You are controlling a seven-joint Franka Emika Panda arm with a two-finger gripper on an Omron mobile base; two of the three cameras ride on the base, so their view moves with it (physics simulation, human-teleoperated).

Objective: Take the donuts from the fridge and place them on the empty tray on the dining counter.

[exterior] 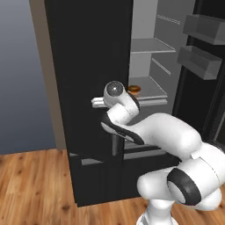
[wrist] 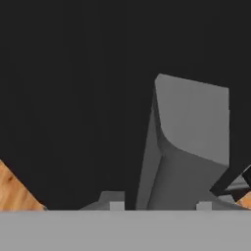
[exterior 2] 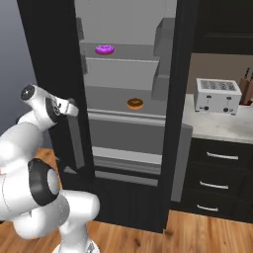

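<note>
The black fridge (exterior: 88,66) stands with both doors open on its grey interior. A purple-iced donut (exterior 2: 104,49) lies on an upper shelf. An orange-brown donut (exterior 2: 135,103) (exterior: 134,89) rests on the shelf below. My gripper (exterior 2: 74,107) (exterior: 96,102) is at the partly open left door's grey bar handle (exterior 2: 77,136). In the hand view the handle (wrist: 188,132) stands between my fingertips (wrist: 116,203), with a small gap on one side, so the gripper (wrist: 160,205) is open around it. The empty tray and the dining counter are out of view.
The right door's grey bins (exterior: 200,61) jut out on the right. Beside the fridge a marble worktop (exterior 2: 217,129) carries a toaster (exterior 2: 215,95) and a knife block (exterior 2: 245,81), over black drawers (exterior 2: 217,183). Wooden floor (exterior: 30,184) lies below.
</note>
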